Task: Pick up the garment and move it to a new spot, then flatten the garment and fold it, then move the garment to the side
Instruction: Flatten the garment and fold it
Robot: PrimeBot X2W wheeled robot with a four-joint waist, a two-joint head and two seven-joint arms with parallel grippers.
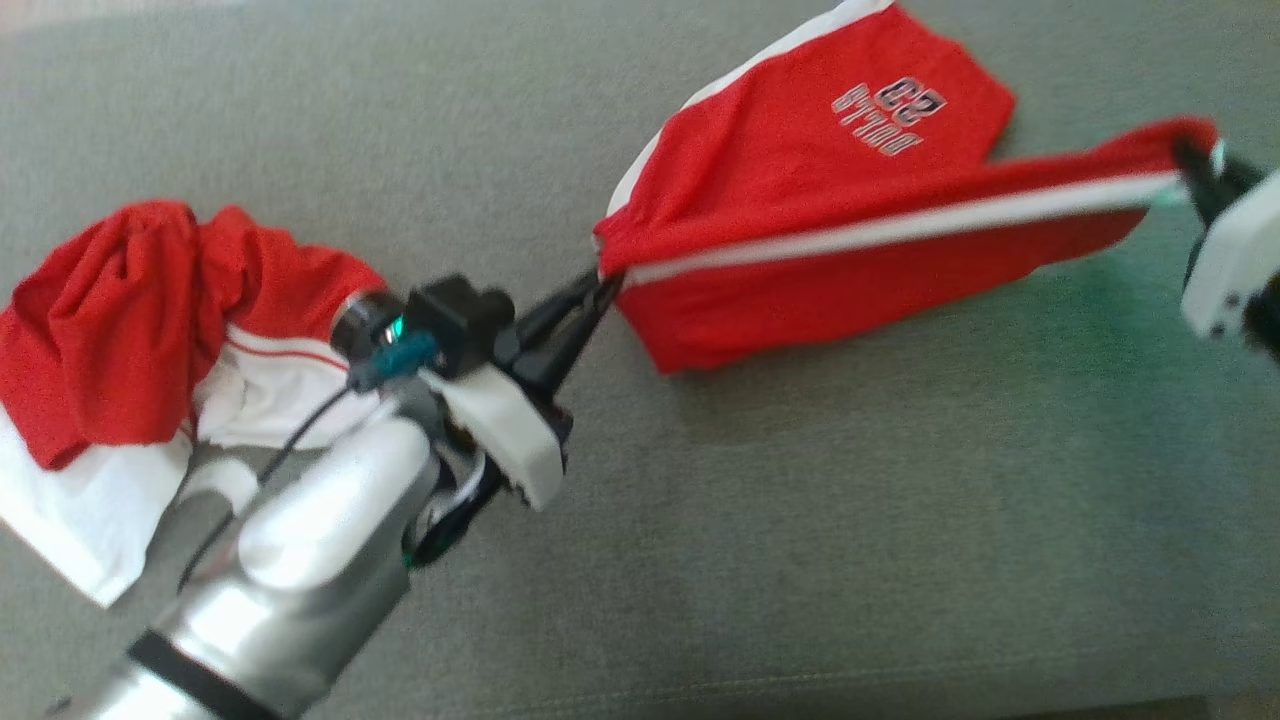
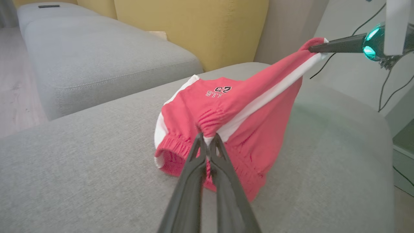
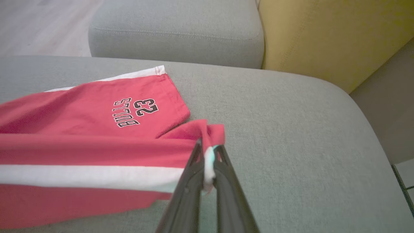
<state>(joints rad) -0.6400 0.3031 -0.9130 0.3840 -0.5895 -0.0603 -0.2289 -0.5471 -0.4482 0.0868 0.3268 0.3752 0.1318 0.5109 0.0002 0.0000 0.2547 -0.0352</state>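
Observation:
The garment [image 1: 820, 200] is a pair of red shorts with white side stripes and a "BULLS 23" print, stretched between both grippers above the grey cushion [image 1: 800, 520]. My left gripper [image 1: 603, 282] is shut on its elastic waistband end [image 2: 207, 126]. My right gripper [image 1: 1190, 160] is shut on the hem end of one leg [image 3: 208, 136], at the far right of the head view. The white stripe [image 3: 90, 176] runs taut between the two grips. The other leg [image 3: 129, 106] lies flat on the cushion behind.
A second red and white garment [image 1: 150, 350] lies crumpled at the left, beside my left forearm [image 1: 300, 560]. A yellow backrest [image 2: 194, 29] and another grey cushion [image 2: 97, 55] stand beyond. Cables [image 2: 388, 90] hang at the right.

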